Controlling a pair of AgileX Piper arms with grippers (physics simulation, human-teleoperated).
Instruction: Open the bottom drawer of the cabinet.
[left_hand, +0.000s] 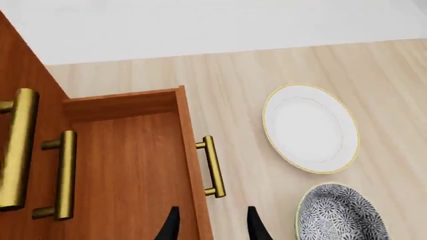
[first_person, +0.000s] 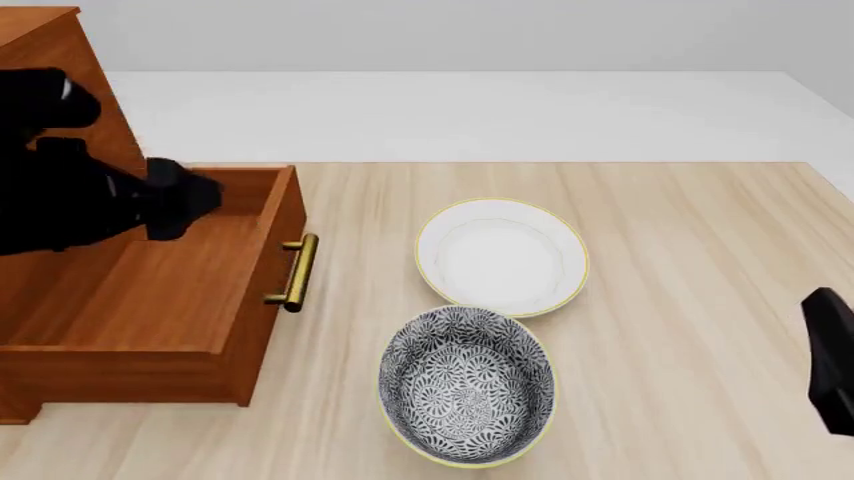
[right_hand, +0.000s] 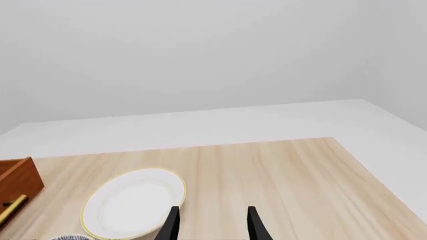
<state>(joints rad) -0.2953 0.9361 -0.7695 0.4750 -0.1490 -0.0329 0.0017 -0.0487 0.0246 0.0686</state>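
Observation:
The reddish-brown cabinet (first_person: 54, 60) stands at the table's far left. Its bottom drawer (first_person: 160, 290) is pulled out toward the table's middle, and its inside shows bare wood. The brass bar handle (first_person: 295, 272) on the drawer's front stands free, with nothing touching it. My left gripper (left_hand: 212, 227) hovers open above the drawer's front wall, a short way from that handle (left_hand: 212, 166). The left arm (first_person: 80, 205) hangs over the drawer's back part. Both upper drawers' handles (left_hand: 60, 175) show in the left wrist view. My right gripper (right_hand: 212, 227) is open and holds nothing, low at the right (first_person: 830, 365).
A white plate with a gold rim (first_person: 502, 256) lies right of the drawer. A blue-patterned bowl (first_person: 467, 385) sits nearer to me, below the plate. The wooden table top (first_person: 694, 250) ends at a white floor behind.

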